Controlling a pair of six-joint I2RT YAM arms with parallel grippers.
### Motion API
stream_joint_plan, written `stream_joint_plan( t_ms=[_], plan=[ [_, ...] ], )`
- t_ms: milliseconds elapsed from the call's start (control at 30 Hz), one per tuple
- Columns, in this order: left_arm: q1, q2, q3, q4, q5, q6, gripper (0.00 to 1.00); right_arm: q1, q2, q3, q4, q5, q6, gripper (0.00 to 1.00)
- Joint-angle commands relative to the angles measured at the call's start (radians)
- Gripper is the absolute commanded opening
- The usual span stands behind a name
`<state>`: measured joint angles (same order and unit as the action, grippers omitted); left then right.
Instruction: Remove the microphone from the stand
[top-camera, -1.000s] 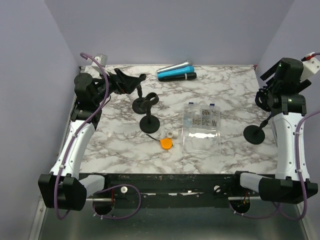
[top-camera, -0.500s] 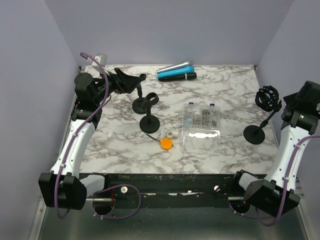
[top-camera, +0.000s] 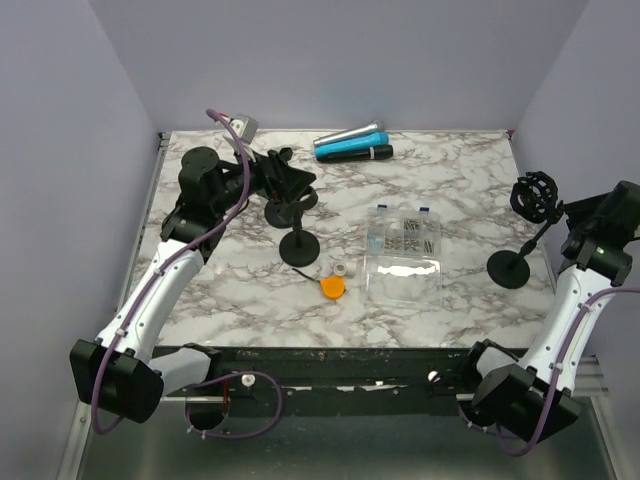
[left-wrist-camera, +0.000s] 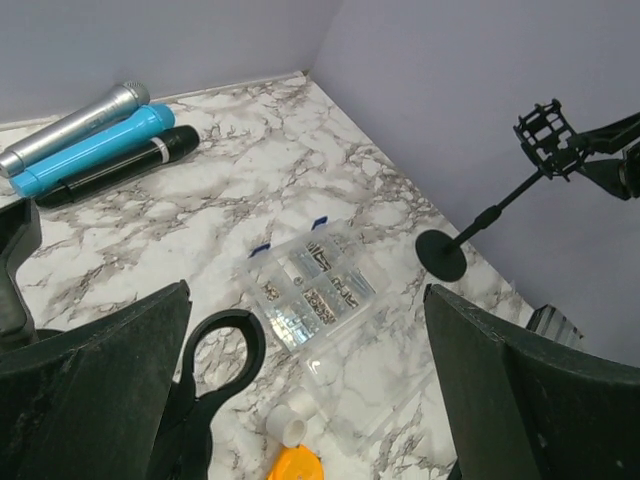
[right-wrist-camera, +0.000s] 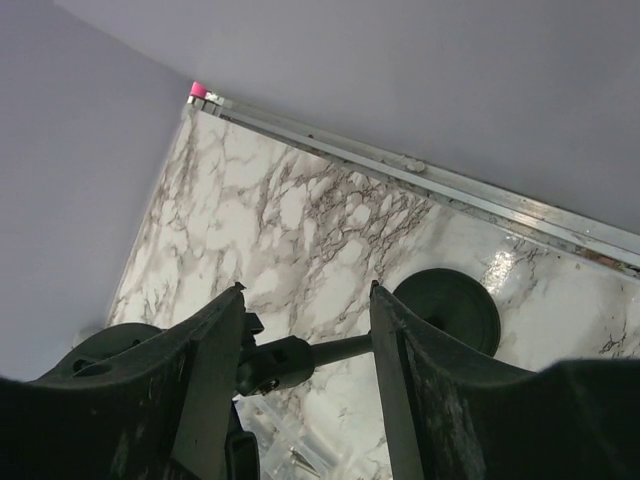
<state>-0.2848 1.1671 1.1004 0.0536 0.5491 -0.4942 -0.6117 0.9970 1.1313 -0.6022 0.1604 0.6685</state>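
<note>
Three microphones, silver (top-camera: 352, 134), blue (top-camera: 345, 148) and black (top-camera: 372, 153), lie side by side at the table's back; they also show in the left wrist view (left-wrist-camera: 90, 150). The left stand (top-camera: 299, 246) has an empty ring clip (left-wrist-camera: 225, 345). The right stand (top-camera: 510, 268) carries an empty cage mount (top-camera: 535, 197). My left gripper (top-camera: 293, 185) hovers open over the left stand's clip (left-wrist-camera: 307, 300). My right gripper (top-camera: 573, 216) is open just right of the cage mount, and the stand's pole (right-wrist-camera: 345, 348) shows between its fingers (right-wrist-camera: 306, 300).
A clear plastic box of small screws (top-camera: 405, 250) lies open mid-table. An orange cap (top-camera: 332, 287) and a small white tube (top-camera: 347, 269) lie beside the left stand's base. Purple walls close in the back and both sides.
My left gripper has moved from the back left corner rightwards to over the left stand. My right gripper moved down to the right side of the cage mount.
</note>
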Motion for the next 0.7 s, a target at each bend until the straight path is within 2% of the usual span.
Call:
stream_joint_plan(
  t_ms=[0, 167, 267, 433, 500, 667],
  plan=[
    [-0.050, -0.007, 0.035, -0.052, -0.072, 0.089, 0.98, -0.057, -0.031, -0.025, 0.025, -0.130, -0.004, 0.54],
    [-0.056, -0.006, 0.041, -0.052, -0.059, 0.072, 0.99, -0.086, -0.084, -0.066, 0.027, -0.154, 0.002, 0.51],
    [-0.055, -0.010, 0.044, -0.052, -0.050, 0.062, 0.98, -0.088, -0.039, 0.023, -0.047, -0.208, -0.009, 0.51],
    [-0.056, -0.024, 0.050, -0.052, -0.041, 0.046, 0.98, -0.088, 0.033, 0.146, -0.214, -0.166, -0.034, 0.51],
    [-0.056, -0.029, 0.050, -0.052, -0.036, 0.038, 0.99, -0.088, 0.039, 0.188, -0.281, -0.092, 0.000, 0.51],
    [-0.056, -0.025, 0.044, -0.051, -0.027, 0.019, 0.99, -0.088, -0.006, 0.193, -0.316, -0.065, 0.036, 0.52]
  ],
)
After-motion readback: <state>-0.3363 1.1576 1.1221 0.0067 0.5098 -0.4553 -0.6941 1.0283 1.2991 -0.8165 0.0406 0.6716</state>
